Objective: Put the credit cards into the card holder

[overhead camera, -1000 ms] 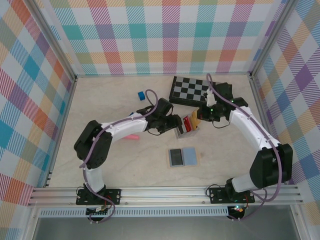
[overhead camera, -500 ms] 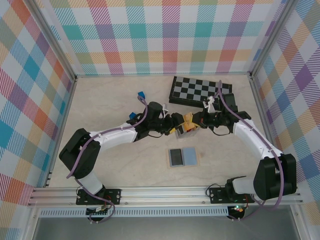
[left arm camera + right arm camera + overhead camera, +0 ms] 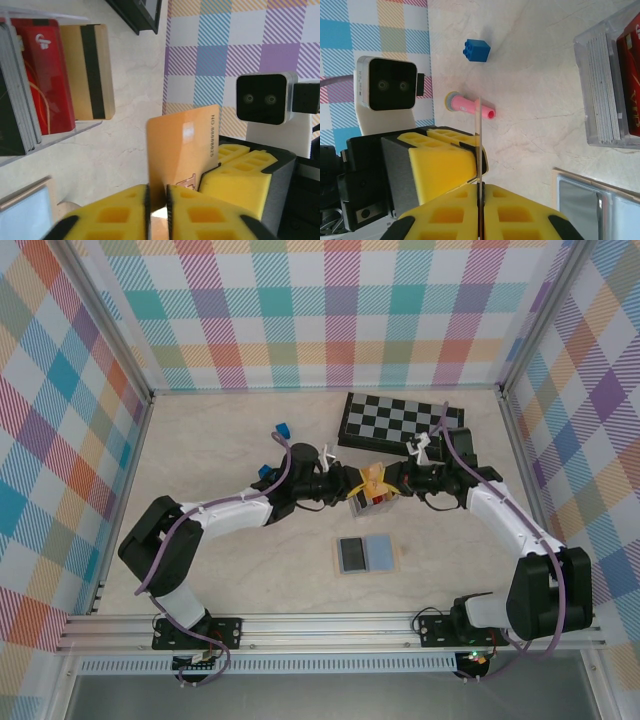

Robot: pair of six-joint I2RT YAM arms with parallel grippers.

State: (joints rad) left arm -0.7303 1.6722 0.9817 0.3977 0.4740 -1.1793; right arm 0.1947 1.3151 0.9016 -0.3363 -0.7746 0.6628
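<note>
Within left pincer [image 3: 157, 192], orange card [image 3: 182, 145] edge

left arm [image 3: 232, 511] extended rightward, left jaws now closed on orange card [image 3: 182, 145]

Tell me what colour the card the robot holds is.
The card is shiny orange; the left wrist view shows it best.

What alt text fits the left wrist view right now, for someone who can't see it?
An orange credit card is pinched at the bottom by the left gripper, while the right gripper grips its right edge. Upper left on the pale table lies a clear case with a red card and a gold card.
</note>
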